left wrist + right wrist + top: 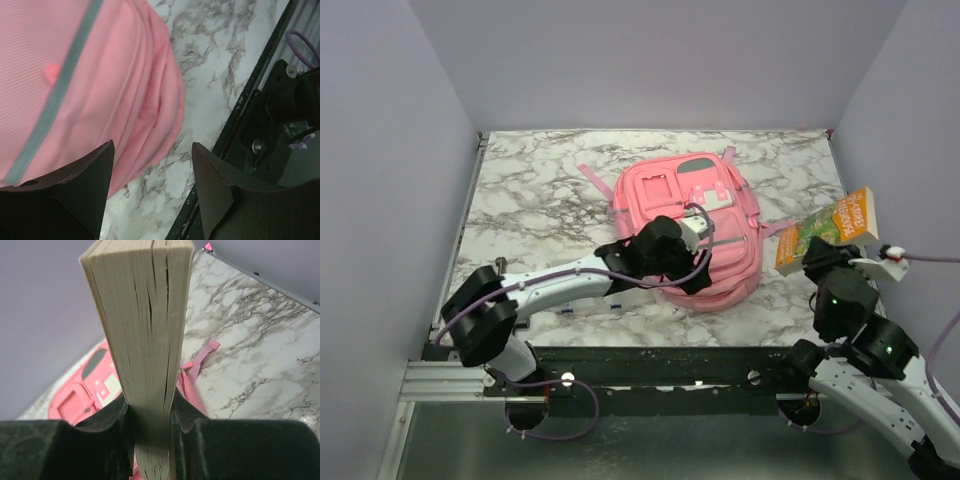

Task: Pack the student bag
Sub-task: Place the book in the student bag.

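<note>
Left gripper [152,145] over student bag [90,75] edge (jaws apart).

Student bag [665,195]: near part hidden beneath left arm [570,280], and cropped by the left wrist view's top and left edges. Book [830,228]: cover lettering illegibly small.

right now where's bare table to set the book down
Widest bare table: the far-left patch between the left wall and the student bag. A strip runs along the back wall behind it. Crowded: the near edge, crossed by the left arm, and the right side, where the right end effector holds the book.
</note>
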### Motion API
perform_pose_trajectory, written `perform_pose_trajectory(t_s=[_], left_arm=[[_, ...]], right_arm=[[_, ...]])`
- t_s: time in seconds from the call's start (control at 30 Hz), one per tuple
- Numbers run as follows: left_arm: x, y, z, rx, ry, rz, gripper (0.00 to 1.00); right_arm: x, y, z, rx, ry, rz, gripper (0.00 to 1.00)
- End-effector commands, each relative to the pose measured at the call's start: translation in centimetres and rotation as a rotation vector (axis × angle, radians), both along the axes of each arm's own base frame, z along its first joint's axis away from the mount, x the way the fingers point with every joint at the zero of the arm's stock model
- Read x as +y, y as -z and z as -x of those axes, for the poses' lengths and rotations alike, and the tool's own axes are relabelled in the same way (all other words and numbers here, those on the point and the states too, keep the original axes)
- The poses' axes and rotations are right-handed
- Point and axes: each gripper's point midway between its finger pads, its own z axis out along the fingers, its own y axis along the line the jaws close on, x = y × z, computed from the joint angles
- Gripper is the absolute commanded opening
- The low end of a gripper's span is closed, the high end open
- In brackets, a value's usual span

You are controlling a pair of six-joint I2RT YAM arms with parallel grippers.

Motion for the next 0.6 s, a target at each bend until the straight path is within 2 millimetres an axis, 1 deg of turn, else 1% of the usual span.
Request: perform_pose_trajectory(t_s=[0.0, 0.1, 0.17, 0.23, 0.37, 0.43, 0.5, 0.57], left_arm=[[-5.8, 0.5, 2.2, 0.032, 0.175, 0.026, 0.65], [-7.7, 2.1, 1.5, 0.032, 0.173, -0.008, 0.65], [-8.0, 3.6, 1.1, 0.036, 0.172, -0.058, 0.65], [-8.4, 4.3, 1.2, 0.036, 0.179, -0.085, 0.65], [-8.3, 6.2, 1.2, -0.004, 0.175, -0.172, 0.65], [-7.9, 7.0, 0.8, -0.027, 0.154, -0.214, 0.64], [-7.4, 7.4, 0.0, -0.058, 0.124, -0.249, 0.58], [-7.2, 7.2, -0.6, -0.093, 0.121, -0.280, 0.46]], right_arm=[[-3.2, -4.0, 2.3, -0.171, 0.067, -0.104, 0.00], [-4.0, -4.8, 3.3, -0.214, 0.049, -0.136, 0.01], [-4.4, -5.0, 3.9, -0.231, 0.042, -0.163, 0.01], [-4.6, -5.1, 4.2, -0.240, 0.034, -0.174, 0.01], [-4.4, -5.0, 4.3, -0.242, 0.017, -0.183, 0.01], [-4.2, -4.9, 4.2, -0.240, 0.010, -0.185, 0.01], [-4.0, -4.8, 4.1, -0.236, 0.004, -0.183, 0.00], [-3.4, -4.8, 3.9, -0.232, -0.026, -0.177, 0.01]])
